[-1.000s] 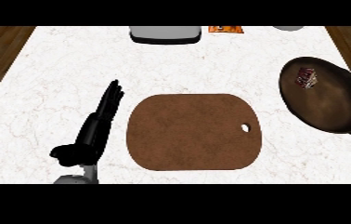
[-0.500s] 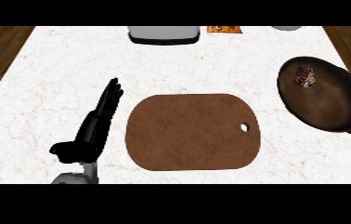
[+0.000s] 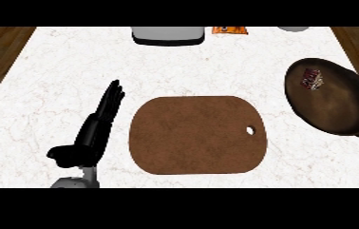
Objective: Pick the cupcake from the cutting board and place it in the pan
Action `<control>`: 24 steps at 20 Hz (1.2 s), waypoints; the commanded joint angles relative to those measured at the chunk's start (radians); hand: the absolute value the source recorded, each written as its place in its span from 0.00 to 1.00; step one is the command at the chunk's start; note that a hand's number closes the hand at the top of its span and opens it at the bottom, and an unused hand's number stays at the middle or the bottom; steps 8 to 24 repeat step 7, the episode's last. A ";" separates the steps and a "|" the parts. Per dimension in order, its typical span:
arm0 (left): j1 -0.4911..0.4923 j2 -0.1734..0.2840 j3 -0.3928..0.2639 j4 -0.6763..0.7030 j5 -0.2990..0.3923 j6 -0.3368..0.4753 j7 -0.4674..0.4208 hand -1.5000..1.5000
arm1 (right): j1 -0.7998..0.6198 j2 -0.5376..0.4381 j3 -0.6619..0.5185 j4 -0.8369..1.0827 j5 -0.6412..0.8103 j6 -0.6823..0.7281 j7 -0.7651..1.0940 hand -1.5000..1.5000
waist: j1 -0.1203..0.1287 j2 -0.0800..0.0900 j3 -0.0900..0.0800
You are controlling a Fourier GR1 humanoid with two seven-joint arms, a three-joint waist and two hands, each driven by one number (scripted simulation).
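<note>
A small cupcake (image 3: 311, 78) with a dark wrapper lies inside the dark brown pan (image 3: 336, 104) at the right edge of the counter. The brown cutting board (image 3: 198, 134) sits in the middle with nothing on it; a small hole shows near its right edge. My left hand (image 3: 95, 128) rests open just left of the board, fingers straight and pointing away from me, thumb out to the left. My right hand does not show.
A grey appliance (image 3: 167, 34) stands at the counter's far edge, an orange packet (image 3: 229, 30) beside it and a pale round thing (image 3: 293, 28) at the far right. Wooden floor shows past the counter's left edge (image 3: 14, 47).
</note>
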 commanded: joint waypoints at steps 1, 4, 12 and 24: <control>0.001 0.004 0.017 0.019 0.009 -0.009 -0.017 0.50 | 0.000 -0.035 0.022 0.010 0.003 0.125 -0.105 0.00 | 0.001 0.001 0.000; -0.005 -0.023 -0.002 0.065 -0.021 0.013 -0.051 0.50 | 0.007 -0.004 0.025 -0.001 -0.004 0.041 -0.145 0.00 | -0.001 0.001 0.000; -0.034 -0.026 0.002 0.056 -0.023 0.021 -0.013 0.50 | 0.021 -0.041 0.024 -0.007 -0.015 0.032 -0.162 0.00 | -0.004 0.000 0.000; -0.034 -0.026 0.002 0.056 -0.023 0.021 -0.013 0.50 | 0.021 -0.041 0.024 -0.007 -0.015 0.032 -0.162 0.00 | -0.004 0.000 0.000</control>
